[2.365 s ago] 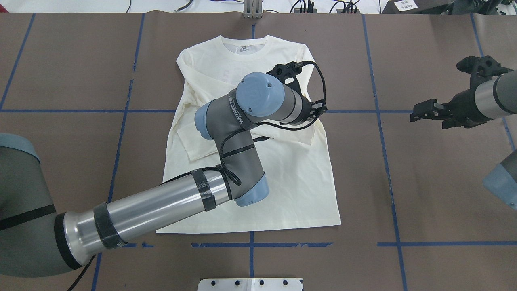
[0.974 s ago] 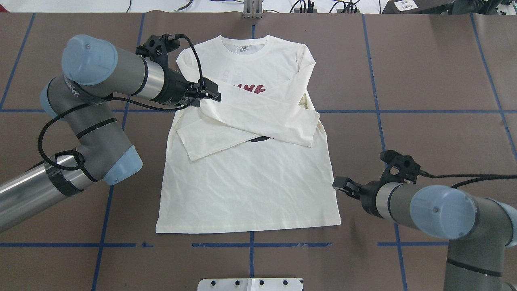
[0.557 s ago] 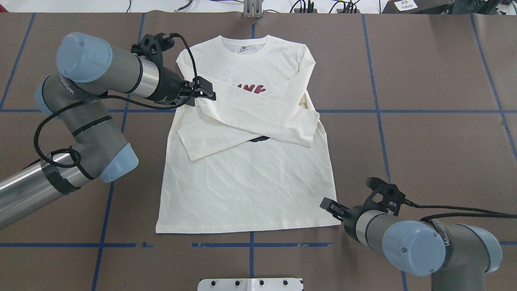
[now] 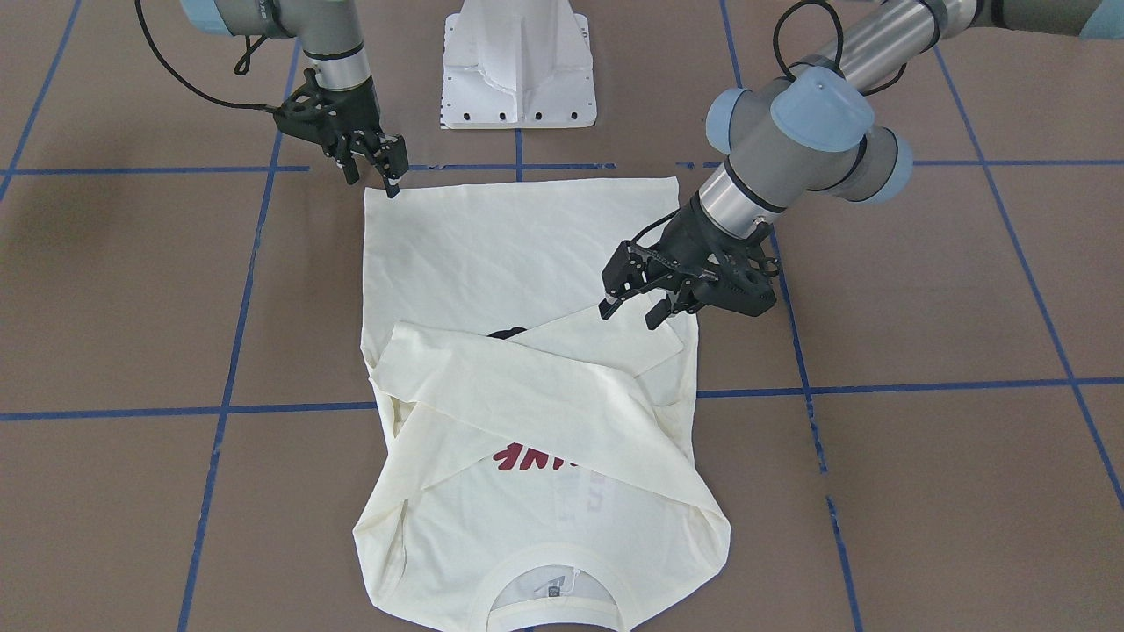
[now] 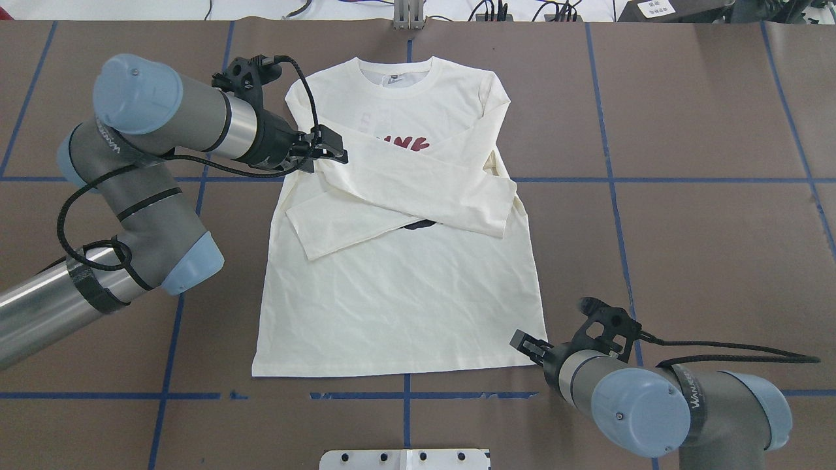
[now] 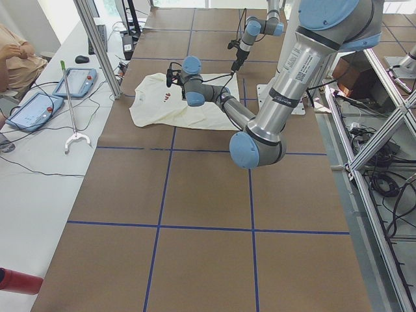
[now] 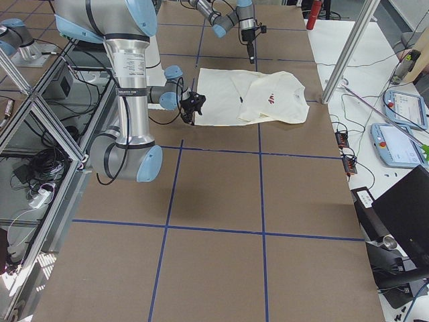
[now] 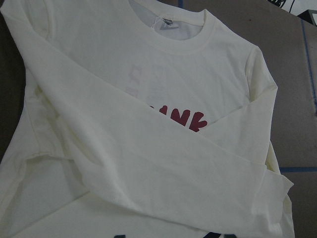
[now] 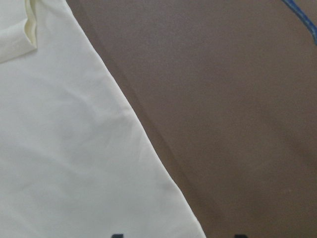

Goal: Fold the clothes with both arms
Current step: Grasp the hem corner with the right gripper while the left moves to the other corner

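The cream-white T-shirt (image 5: 398, 307) lies flat on the brown table (image 5: 686, 196), collar (image 5: 394, 72) at the far side. Both sleeves are folded across the chest and half cover the red lettering (image 5: 408, 142). My left gripper (image 5: 330, 149) is open and empty, held above the shirt's left side over the crossed sleeves; it also shows in the front view (image 4: 630, 314). My right gripper (image 5: 522, 343) is low at the hem's right corner, fingers apart, in the front view (image 4: 391, 180) too. The right wrist view shows the shirt's side edge (image 9: 59, 148) on bare table.
The white pedestal base (image 4: 518, 61) stands at the near edge behind the hem. Blue tape lines (image 5: 610, 179) cross the table. A metal bracket (image 5: 408, 16) and cables sit at the far edge. Tablets (image 6: 36, 107) and a person are beyond it.
My left arm drew back from over the shirt's middle to its left side, uncovering the folded sleeves. My right arm swung in from the far right and came down to the hem's right corner.
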`<state>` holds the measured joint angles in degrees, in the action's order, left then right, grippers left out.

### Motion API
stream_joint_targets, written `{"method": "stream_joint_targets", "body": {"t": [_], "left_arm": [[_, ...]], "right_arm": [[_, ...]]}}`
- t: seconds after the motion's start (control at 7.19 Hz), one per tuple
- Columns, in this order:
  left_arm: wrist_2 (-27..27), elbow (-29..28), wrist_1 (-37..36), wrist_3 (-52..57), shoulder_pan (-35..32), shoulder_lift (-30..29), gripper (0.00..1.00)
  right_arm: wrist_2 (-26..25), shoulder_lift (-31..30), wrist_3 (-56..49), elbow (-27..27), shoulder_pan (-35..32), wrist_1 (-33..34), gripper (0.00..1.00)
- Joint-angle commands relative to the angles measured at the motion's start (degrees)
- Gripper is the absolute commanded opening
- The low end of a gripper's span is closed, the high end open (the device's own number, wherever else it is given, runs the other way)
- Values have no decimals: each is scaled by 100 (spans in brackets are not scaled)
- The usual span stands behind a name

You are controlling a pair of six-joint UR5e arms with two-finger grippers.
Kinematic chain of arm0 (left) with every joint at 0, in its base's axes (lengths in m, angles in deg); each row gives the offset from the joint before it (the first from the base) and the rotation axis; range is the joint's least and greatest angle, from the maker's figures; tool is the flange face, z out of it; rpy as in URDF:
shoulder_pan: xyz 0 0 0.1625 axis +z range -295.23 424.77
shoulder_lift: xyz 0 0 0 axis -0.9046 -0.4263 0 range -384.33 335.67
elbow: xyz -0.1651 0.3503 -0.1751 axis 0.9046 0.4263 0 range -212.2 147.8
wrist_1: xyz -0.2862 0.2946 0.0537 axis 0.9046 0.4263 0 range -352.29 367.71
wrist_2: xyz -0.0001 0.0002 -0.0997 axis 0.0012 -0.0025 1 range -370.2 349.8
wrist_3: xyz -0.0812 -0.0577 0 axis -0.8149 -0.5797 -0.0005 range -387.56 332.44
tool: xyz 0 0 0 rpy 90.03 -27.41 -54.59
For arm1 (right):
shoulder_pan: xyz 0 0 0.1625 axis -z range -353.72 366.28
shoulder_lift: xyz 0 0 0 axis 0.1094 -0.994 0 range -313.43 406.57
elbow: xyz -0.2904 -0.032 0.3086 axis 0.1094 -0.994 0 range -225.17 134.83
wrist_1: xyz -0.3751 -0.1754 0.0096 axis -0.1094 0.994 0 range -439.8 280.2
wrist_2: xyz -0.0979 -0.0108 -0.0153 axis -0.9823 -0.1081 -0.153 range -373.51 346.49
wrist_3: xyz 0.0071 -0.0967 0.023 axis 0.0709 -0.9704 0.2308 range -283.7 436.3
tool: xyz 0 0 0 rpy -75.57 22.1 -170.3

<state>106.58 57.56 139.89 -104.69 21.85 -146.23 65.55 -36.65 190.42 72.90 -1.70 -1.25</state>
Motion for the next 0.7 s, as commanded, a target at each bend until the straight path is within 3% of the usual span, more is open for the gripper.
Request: {"method": "stream_joint_targets", "body": {"t": [0.0,0.42,0.56], "left_arm": [[3,-2,18,-22,3,0,73],[3,-2,18,-39,3,0,73],[3,-2,18,-30,3,9,73]], "right_arm": [[22,-10,-4,-65,16,20,74],[22,-1,-4,-100,60,20,64],[22,-1,-4,-91,69,20,48]]}}
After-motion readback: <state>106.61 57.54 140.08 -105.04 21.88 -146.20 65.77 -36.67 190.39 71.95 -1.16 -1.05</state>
